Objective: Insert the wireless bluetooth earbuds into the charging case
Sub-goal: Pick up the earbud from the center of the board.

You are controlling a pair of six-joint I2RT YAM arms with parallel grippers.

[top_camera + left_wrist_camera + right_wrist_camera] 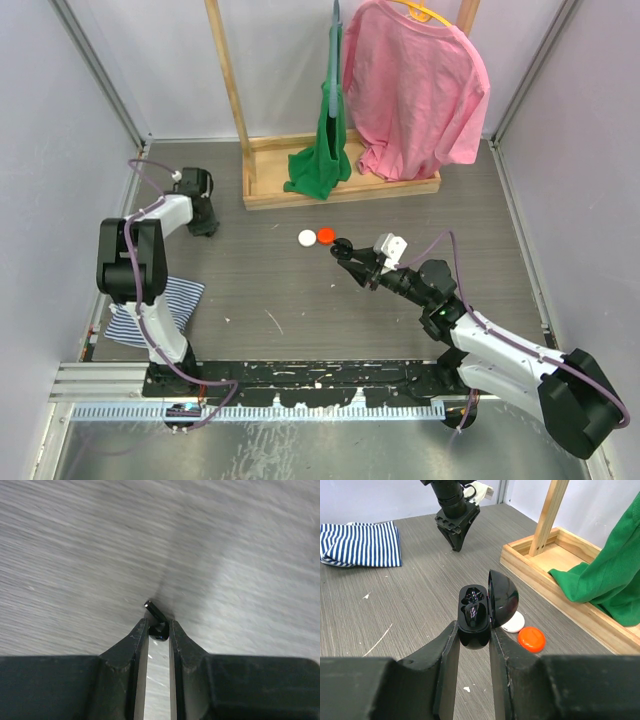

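Left gripper (158, 624) is pinching a small black earbud (153, 607) between its fingertips, down at the grey table (75, 555) on the far left. Right gripper (473, 630) is clasping the black charging case (470, 611), its lid (504, 597) standing open, near a white disc (514, 624) and a red disc (531, 639).

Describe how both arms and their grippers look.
Both the left arm and right arm alternate black joint housings with white links, with a purple cable trailing along each. Gripper fingers are black, tapering wedges. A white camera block tops the right wrist.
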